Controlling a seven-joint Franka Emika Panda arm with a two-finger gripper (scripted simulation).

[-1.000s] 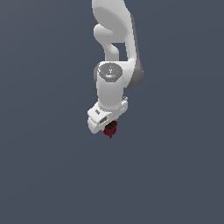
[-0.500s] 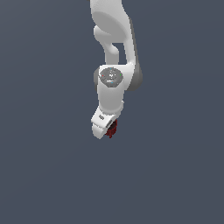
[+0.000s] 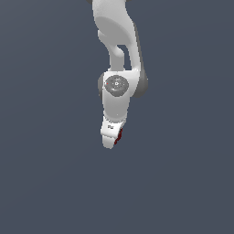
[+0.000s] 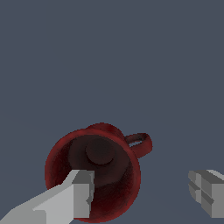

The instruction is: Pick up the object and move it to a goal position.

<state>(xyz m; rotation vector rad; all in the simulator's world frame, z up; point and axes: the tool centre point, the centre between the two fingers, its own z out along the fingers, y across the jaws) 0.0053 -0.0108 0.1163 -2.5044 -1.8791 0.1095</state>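
Your pincer [image 4: 142, 192] is spread wide: one finger [image 4: 81, 192] sits over the open mouth of the dark red mug [image 4: 94, 168], the other stands well clear beyond the handle [image 4: 140, 144]. In the exterior view the arm [image 3: 118, 50] hangs straight down and hides nearly all of the mug [image 3: 119, 136], only a red sliver showing beside the pincer [image 3: 111, 137]. Plain grey counter [image 4: 109, 57] all around.

The pincer [image 3: 111, 142] hides the mug [image 3: 119, 135] (only a red sliver shows).
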